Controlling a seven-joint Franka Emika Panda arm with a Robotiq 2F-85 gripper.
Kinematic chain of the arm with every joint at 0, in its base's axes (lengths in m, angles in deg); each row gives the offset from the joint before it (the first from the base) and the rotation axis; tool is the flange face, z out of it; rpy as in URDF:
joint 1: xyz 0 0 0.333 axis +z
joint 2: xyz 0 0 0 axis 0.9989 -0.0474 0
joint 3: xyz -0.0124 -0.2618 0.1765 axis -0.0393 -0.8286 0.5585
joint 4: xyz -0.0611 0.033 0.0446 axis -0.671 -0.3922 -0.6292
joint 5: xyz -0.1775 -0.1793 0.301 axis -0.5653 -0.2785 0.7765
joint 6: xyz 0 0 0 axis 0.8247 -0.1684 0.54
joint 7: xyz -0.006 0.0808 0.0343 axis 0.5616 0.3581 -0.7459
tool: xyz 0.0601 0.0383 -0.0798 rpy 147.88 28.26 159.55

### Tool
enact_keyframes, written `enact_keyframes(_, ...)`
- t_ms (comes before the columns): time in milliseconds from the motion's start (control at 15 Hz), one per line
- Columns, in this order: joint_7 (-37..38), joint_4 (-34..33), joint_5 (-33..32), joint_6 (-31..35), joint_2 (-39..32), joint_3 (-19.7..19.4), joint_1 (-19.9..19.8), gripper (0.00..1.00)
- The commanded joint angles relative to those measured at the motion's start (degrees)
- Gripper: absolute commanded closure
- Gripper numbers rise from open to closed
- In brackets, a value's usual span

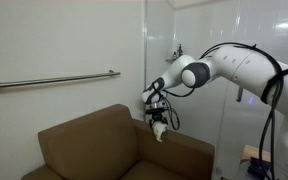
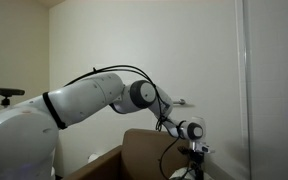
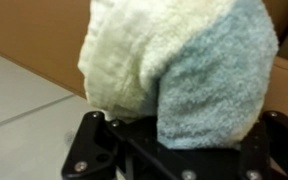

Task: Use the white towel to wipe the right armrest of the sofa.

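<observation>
Fuzzy cloth towel (image 3: 174, 70), smooth leathery sofa (image 1: 89, 145)

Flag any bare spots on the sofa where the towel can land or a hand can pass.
Free: the right armrest top, from the white towel out to its far end, and the backrest top under the wall rail. Crowded: the corner where armrest meets backrest, filled by the gripper, shut on the towel.

Arm (image 2: 94, 95) stretches over sofa (image 2: 142, 150); hand (image 2: 195, 153) pts down by sofa's edge.
</observation>
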Motion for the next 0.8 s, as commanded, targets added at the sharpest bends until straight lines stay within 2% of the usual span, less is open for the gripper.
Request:
enact_keyframes(0,2.7,-13.9,-1.0,-5.4,-7.5,1.4,-0.6,0.91)
enact_keyframes(133,2.4,-20.7,-0.3,-9.4,-11.4,0.6,-1.0,0.91)
enact_keyframes(333,0.9,-21.3,-1.9,-12.5,-11.8,1.6,-2.5,0.91)
enact_keyframes(400,-0.6,-19.2,-0.3,-12.5,-10.7,0.6,-2.1,0.91)
enact_keyframes(733,-7.1,-5.4,0.5,-9.0,-2.6,1.1,-2.4,0.91)
